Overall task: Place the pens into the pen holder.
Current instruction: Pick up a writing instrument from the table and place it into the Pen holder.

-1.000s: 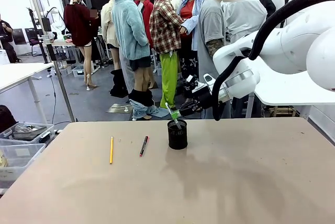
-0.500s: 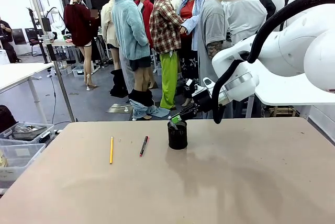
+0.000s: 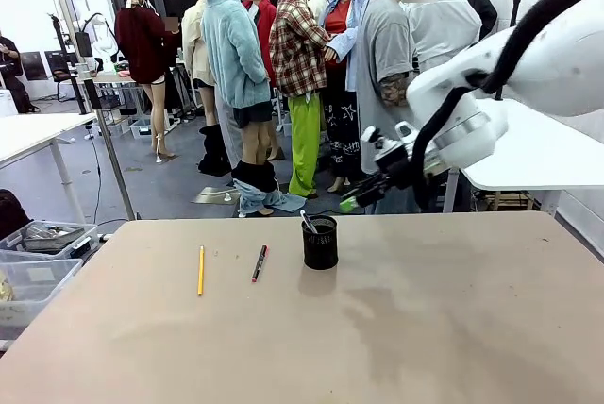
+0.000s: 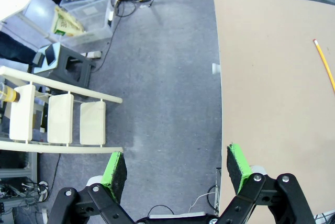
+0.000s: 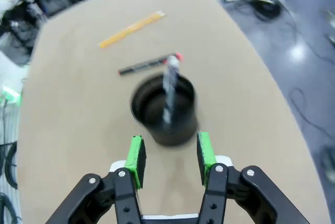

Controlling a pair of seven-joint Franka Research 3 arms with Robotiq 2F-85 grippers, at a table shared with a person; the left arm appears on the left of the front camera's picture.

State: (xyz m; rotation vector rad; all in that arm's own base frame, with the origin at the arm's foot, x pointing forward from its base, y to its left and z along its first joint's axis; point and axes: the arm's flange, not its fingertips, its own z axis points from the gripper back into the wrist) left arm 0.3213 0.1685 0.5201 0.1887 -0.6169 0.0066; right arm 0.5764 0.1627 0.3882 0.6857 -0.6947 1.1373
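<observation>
Grey pen (image 5: pixel 168 93) inside black pen holder (image 5: pixel 167 132)

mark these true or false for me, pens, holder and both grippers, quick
1. A pen stands in the pen holder. True.
2. The yellow pencil is inside the holder. False: it lies flat on the table.
3. The right gripper grips a pen. False: its jaws are apart with nothing between them, above the holder.
4. The black pen with the red end lies between the yellow pencil and the holder. True.
5. The left gripper is shut. False: it is open, over the floor beside the table's edge.
</observation>
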